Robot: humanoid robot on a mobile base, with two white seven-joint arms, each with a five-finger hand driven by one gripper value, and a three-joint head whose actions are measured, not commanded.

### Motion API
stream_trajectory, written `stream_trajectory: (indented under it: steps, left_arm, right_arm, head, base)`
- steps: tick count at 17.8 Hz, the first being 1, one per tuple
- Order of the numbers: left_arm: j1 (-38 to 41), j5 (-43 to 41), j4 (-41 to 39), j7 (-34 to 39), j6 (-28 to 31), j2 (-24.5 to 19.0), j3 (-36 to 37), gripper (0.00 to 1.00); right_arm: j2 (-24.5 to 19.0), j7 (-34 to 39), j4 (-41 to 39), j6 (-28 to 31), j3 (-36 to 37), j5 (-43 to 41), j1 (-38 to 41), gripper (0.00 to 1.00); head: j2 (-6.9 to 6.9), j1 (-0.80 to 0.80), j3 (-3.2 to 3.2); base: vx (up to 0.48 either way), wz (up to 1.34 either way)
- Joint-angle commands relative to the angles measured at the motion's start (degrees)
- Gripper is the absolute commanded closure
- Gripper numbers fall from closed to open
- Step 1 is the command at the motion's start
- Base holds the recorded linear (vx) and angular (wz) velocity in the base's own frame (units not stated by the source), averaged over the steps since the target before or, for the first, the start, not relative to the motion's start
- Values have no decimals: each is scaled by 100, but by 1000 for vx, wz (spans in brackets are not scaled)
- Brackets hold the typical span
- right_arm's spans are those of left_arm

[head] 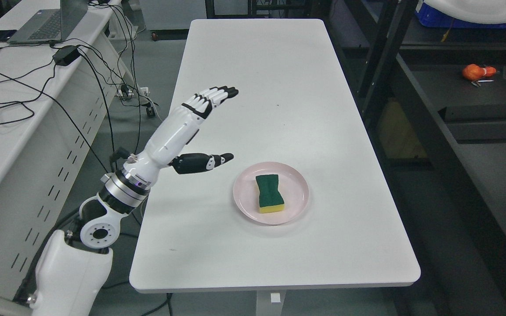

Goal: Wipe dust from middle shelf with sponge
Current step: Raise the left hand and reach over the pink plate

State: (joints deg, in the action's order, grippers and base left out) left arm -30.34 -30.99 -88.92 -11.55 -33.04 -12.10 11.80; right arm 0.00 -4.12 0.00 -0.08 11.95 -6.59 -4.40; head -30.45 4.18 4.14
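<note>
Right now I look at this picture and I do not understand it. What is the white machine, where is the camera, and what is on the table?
The white machine is the arm of a humanoid robot. The camera sits on the robot's head and looks down, so this is the robot's own view. The arm enters from the lower left and ends in the left hand, raised above the white table with its fingers straight and its thumb apart. It holds nothing. On the table lies a pink plate, and on it a sponge, green on top and yellow below. The right arm is not visible. A dark shelf stands to the right.
</note>
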Motion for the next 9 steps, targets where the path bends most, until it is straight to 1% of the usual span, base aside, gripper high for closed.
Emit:
stream_trajectory:
  steps: [1, 3, 5, 7, 9]
  left_arm:
    - [-622, -1636, 435, -6, -1, 576, 2430, 1]
    - [-658, -2058, 594, -6, -10, 770, 2782, 1]
    - [-640, -2558, 717, -23, -19, 867, 2968, 1]
    - [-623, -3034, 762, -76, -19, 876, 2855, 1]
    - [-623, -3123, 700, -111, -10, 823, 2444, 2]
  right_arm:
    - [100, -1, -100, 412, 0, 0, 0, 0]
    - [100, -1, -100, 412, 0, 0, 0, 0]
    - [100, -1, -100, 413, 0, 0, 0, 0]
    - [100, -1, -100, 421, 0, 0, 0, 0]
    - [100, -1, -100, 412, 0, 0, 0, 0]
  head:
    - [0, 0, 0]
    - [0, 0, 0]
    - [0, 0, 0]
    - [0, 0, 0]
    - [0, 0, 0]
  base:
    - [0, 0]
    - [0, 0]
    - [0, 0]
    - [0, 0]
    - [0, 0]
